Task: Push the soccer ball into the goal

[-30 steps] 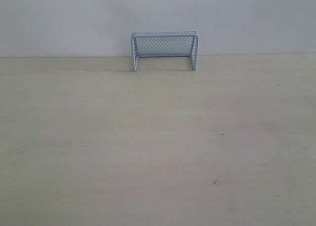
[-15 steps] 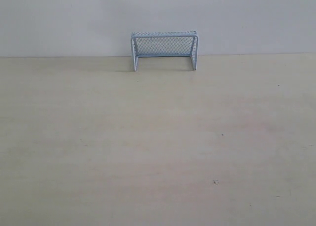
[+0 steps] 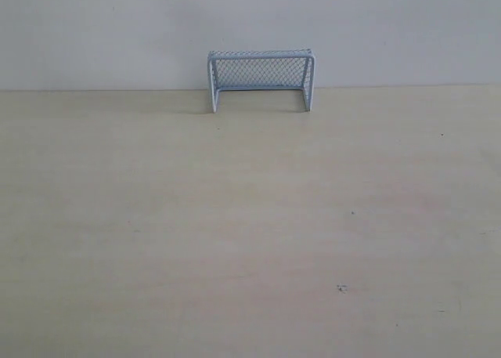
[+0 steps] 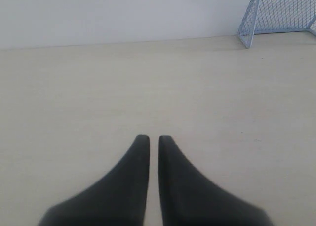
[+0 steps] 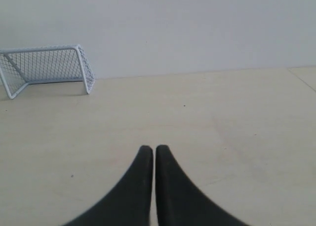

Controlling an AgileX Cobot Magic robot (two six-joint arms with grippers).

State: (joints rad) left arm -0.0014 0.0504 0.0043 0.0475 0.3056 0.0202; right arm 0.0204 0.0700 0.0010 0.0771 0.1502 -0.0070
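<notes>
- We see a pale wooden desk [image 3: 235,233] with a plain light wall [image 3: 391,29] behind it.
- The goal [image 3: 261,74], a small blue-white frame with fine netting, stands upright at the far edge of the desk, against the wall.
- Its open mouth faces back toward both hands. We judge it is set that way so that a push away from the hands can carry a ball straight in.
- The soccer ball shows in none of our three views, so we cannot tell where it is. It is not inside the goal's mouth, and it is not on the desk just ahead of either hand.
- The left hand [image 4: 153,139] hovers low over bare desk. Its two dark fingers are pressed nearly together, with only a thin slit between them, and they pinch nothing.
- The goal lies well ahead of the left hand, off toward the right hand's side.
- The right hand [image 5: 154,149] is likewise drawn together and empty, low over bare desk. The goal is well ahead of it, off toward the left hand's side.
- We judge that fingers held together like this make one blunt tip, suited to nudging a ball rather than gripping it.
- As we read it, the push is not yet begun, and the ball must be found first.
</notes>
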